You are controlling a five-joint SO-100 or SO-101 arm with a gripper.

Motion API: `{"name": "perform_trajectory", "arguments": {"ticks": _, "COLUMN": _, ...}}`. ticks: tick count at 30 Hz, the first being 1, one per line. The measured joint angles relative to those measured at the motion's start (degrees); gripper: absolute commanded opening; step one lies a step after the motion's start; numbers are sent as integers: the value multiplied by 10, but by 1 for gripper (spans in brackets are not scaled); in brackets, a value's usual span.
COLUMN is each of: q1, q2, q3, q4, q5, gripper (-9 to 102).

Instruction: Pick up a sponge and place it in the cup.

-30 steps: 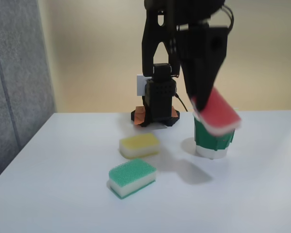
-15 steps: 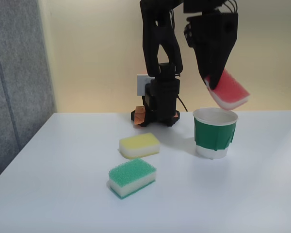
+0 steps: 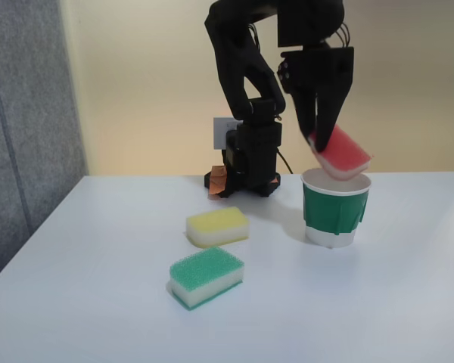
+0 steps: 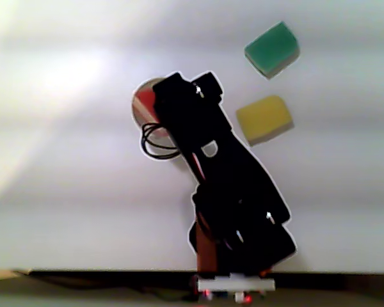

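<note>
My black gripper (image 3: pixel 318 140) is shut on the red-topped sponge (image 3: pixel 342 153), which hangs tilted with its lower end at the white rim of the green paper cup (image 3: pixel 334 210). The cup stands on the white table to the right of the arm's base in the fixed view. From above, in the other view, the sponge (image 4: pixel 144 102) shows as a red patch inside the cup's round rim (image 4: pixel 137 114), mostly covered by the arm.
A yellow-topped sponge (image 3: pixel 217 226) (image 4: pixel 264 119) and a green-topped sponge (image 3: pixel 206 277) (image 4: pixel 272 49) lie on the table left of the cup in the fixed view. The arm's base (image 3: pixel 242 178) stands behind them. A grey panel (image 3: pixel 23 128) borders the left side.
The gripper lifted the red sponge from in front of the cup to above it, then shifted left and lowered it to the cup's rim.
</note>
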Motion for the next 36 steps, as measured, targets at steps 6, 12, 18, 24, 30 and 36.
{"name": "perform_trajectory", "arguments": {"ticks": 6, "q1": 4, "q2": 15, "q3": 26, "q4": -26, "q5": -8, "gripper": 5}}
{"name": "perform_trajectory", "arguments": {"ticks": 12, "q1": 12, "q2": 16, "q3": 28, "q4": -47, "q5": -17, "gripper": 16}}
{"name": "perform_trajectory", "arguments": {"ticks": 18, "q1": 23, "q2": 16, "q3": 37, "q4": -58, "q5": -34, "gripper": 22}}
{"name": "perform_trajectory", "arguments": {"ticks": 24, "q1": 37, "q2": 18, "q3": 33, "q4": -45, "q5": -40, "gripper": 16}}
{"name": "perform_trajectory", "arguments": {"ticks": 30, "q1": 104, "q2": 63, "q3": 28, "q4": -16, "q5": -86, "gripper": 7}}
{"name": "perform_trajectory", "arguments": {"ticks": 36, "q1": 211, "q2": 158, "q3": 86, "q4": -66, "q5": -126, "gripper": 0}}
